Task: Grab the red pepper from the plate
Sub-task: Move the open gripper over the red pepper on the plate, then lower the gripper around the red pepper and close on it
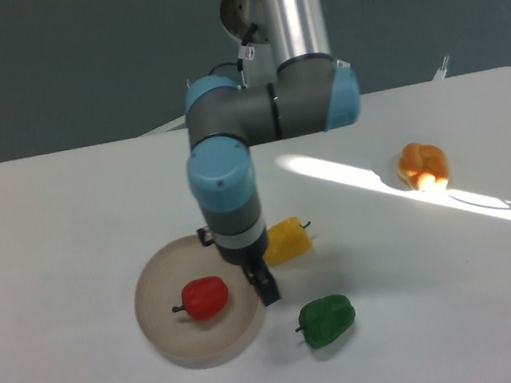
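Observation:
The red pepper lies on its side near the middle of the round beige plate, its dark stem pointing left. My gripper hangs over the plate's right rim, just right of the red pepper and apart from it. Its dark fingers are seen edge-on, so the gap between them does not show. Nothing is seen held in them.
A yellow pepper lies just right of the gripper, partly behind the wrist. A green pepper lies off the plate's lower right. An orange pepper sits far right in a strip of sunlight.

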### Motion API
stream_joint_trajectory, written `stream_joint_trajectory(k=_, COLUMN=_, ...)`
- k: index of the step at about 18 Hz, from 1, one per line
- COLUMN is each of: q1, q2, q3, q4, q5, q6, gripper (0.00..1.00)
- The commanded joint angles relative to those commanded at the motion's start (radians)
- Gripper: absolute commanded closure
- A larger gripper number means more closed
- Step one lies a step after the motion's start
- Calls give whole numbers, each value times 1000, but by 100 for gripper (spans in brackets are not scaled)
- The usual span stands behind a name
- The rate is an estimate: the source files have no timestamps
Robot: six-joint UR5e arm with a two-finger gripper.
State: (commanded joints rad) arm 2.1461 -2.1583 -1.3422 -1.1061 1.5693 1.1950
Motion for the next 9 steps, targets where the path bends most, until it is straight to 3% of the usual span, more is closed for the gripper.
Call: stream_joint_trajectory(k=9, q1=-52, q2=-12, q3=-37, q4=37, q5=0, q6=-75, gripper=0)
